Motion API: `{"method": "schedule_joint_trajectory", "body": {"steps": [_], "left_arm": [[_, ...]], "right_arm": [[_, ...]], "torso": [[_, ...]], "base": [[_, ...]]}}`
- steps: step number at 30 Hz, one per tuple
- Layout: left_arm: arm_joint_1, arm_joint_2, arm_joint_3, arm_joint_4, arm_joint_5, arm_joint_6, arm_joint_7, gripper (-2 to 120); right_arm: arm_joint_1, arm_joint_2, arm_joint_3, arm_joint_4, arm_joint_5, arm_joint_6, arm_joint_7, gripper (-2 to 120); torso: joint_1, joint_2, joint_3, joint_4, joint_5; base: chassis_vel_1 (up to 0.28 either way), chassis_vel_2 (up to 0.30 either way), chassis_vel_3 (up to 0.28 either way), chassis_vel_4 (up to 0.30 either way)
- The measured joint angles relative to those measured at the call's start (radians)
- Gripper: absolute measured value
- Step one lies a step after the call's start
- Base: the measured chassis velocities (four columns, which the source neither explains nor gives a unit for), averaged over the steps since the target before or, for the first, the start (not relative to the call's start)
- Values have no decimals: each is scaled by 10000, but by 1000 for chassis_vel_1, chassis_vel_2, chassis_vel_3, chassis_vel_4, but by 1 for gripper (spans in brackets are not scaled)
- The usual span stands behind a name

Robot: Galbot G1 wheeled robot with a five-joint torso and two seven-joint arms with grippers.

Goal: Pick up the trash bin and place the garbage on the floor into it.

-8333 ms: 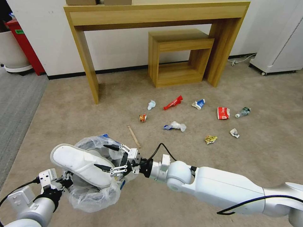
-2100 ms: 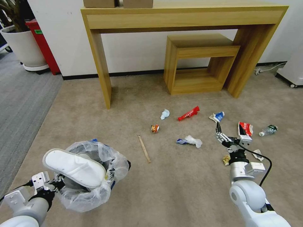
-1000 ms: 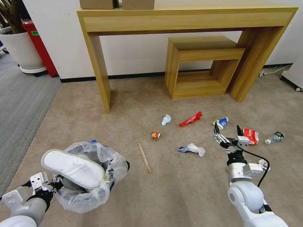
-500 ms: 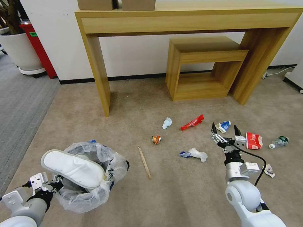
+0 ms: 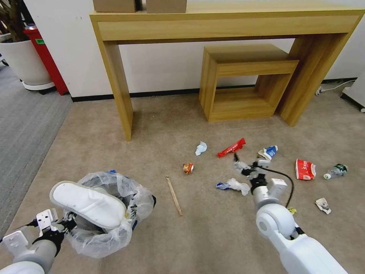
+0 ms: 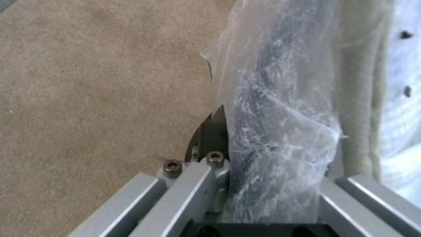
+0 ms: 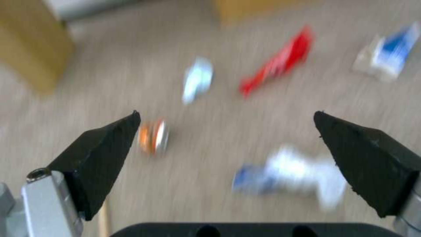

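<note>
1. Fingers [image 7: 101, 158] of the right gripper [image 5: 247, 167] are spread wide apart, with nothing between them. This gripper hangs low over the floor [image 5: 114, 144], out in front of the robot.
2. Just under and a little to the left of that gripper lies the white tissue [image 5: 238, 185], with a bit of blue wrap at one end. In the right wrist view the tissue [image 7: 302, 177] sits in the gap between the two black tips.
3. I think the tissue is very light, soft and squashy. It will not break. A pinch across its puffy middle should hold it, but the tips must go down close to the carpet.
4. Near the gripper are more bits of garbage: a red wrapper [image 5: 231, 148], a blue-white carton [image 5: 268, 152], a pale tissue [image 5: 200, 148] and a small orange piece [image 5: 188, 168].
5. Farther to the right lie a red pack [image 5: 305, 169], a bottle [image 5: 335, 171], a yellow wrapper [image 5: 292, 209] and a small white scrap [image 5: 322, 204]. A wooden stick [image 5: 173, 190] lies between the two arms.
6. The left gripper [image 5: 62, 224] is shut tight on the bagged rim of the trash bin [image 5: 106, 236], low on the robot's left. A white slipper [image 5: 89, 204] lies across the top of the bin.
</note>
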State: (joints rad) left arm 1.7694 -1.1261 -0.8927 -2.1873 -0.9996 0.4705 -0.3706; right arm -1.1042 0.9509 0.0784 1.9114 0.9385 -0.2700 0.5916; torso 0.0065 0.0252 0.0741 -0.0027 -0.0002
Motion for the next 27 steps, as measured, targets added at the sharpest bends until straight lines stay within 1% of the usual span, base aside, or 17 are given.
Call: {"method": "schedule_joint_trajectory", "body": {"steps": [1,3,4,7,8,10,11,12,14,15,18,19,23,24,27], "left_arm": [[-18,-5,1,40,-1,3,-10,0],[-62,-46,6,87,3,5,-20,0],[-62,-46,6,87,3,5,-20,0],[-94,-105,58,134,39,6,-23,0],[-94,-105,58,134,39,6,-23,0],[-121,-124,70,171,58,5,-24,0],[-107,-165,59,186,81,-11,-23,0],[-107,-165,59,186,81,-11,-23,0],[-57,-271,29,194,152,-70,-13,0],[-57,-271,29,194,152,-70,-13,0],[25,-477,25,190,301,-146,54,0],[25,-477,25,190,301,-146,54,0],[96,-749,20,120,445,-222,129,0],[96,-749,20,120,445,-222,129,0],[165,-907,-18,108,535,-310,180,0]], "right_arm": [[435,-106,-623,-35,861,-531,548,100],[1136,-119,-1600,-317,1931,-1003,1197,100],[1136,-119,-1600,-317,1931,-1003,1197,100],[1976,130,-2751,-896,2911,-1554,1707,100],[1976,130,-2751,-896,2911,-1554,1707,100],[2503,368,-3449,-1415,3208,-1996,1901,100],[2872,529,-3882,-1843,3217,-2148,1900,100],[2872,529,-3882,-1843,3217,-2148,1900,100],[3610,857,-4664,-2640,3212,-2480,1727,100],[3610,857,-4664,-2640,3212,-2480,1727,100],[4381,1364,-5506,-3658,3092,-2604,1331,100],[4381,1364,-5506,-3658,3092,-2604,1331,100],[4943,2293,-6337,-4570,2913,-2719,915,100],[4943,2293,-6337,-4570,2913,-2719,915,100],[5032,2884,-6705,-5249,2350,-2642,679,100]], "torso": [[0,0,1,2,2],[0,-1,1,7,3],[0,-1,1,7,3],[0,0,1,7,2],[0,0,1,7,2],[0,0,0,4,1],[0,0,1,4,2],[0,0,1,4,2],[0,0,1,5,1],[0,0,1,5,1],[0,0,1,6,-1],[0,0,1,6,-1],[0,0,1,8,1],[0,0,1,8,1],[-1,0,0,6,3]], "base": [[0,0,0,0],[0,0,0,0],[0,0,0,0],[0,0,0,0],[0,0,0,0],[0,0,0,0],[0,0,0,0],[0,0,0,0],[0,0,0,0],[0,0,0,0],[0,0,0,0],[0,0,0,0],[0,0,0,0],[0,0,0,0],[0,0,0,0]]}}
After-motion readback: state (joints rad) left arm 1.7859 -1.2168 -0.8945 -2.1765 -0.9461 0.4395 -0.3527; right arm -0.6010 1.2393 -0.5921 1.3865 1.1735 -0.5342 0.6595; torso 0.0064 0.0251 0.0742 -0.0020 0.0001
